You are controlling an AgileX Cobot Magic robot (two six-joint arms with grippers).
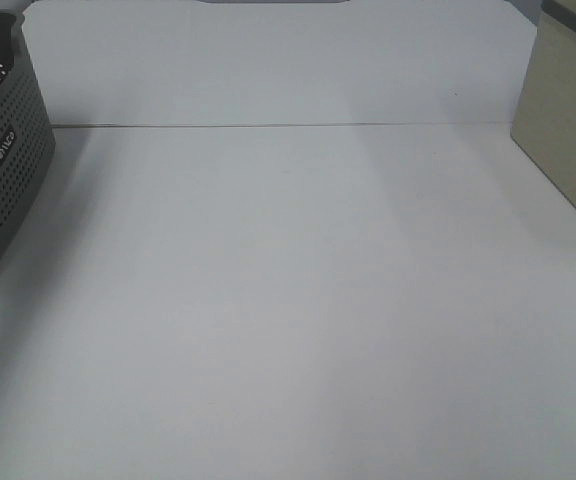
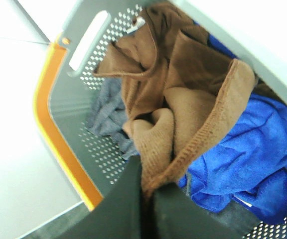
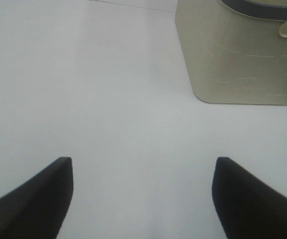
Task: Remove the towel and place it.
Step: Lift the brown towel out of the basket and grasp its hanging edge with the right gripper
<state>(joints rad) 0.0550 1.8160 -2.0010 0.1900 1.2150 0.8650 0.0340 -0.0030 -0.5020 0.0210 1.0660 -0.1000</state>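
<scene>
Looking through the left wrist camera, I am seeing the left pincer (image 2: pixel 148 177) clenched on a fold of the towel (image 2: pixel 183 99), its dark fingers (image 2: pixel 126 204) pressing the brown hem between them. The towel is lying crumpled inside the grey basket (image 2: pixel 66 107), heaped over a blue cloth (image 2: pixel 263 149) and a grey cloth (image 2: pixel 106 112), and it is reaching up the perforated wall toward the handle slot (image 2: pixel 89 40). The basket's orange rim (image 2: pixel 49 114) is running close beside the grip. From the high camera, the basket is sitting at the left edge of the tabletop (image 1: pixel 288 300) and a beige bin (image 1: pixel 568 130) is standing at the right edge, with wide white surface lying open between them. The right pincer (image 3: pixel 143 162) is hanging released, fingers well apart, over open tabletop, the bin standing apart from it.
</scene>
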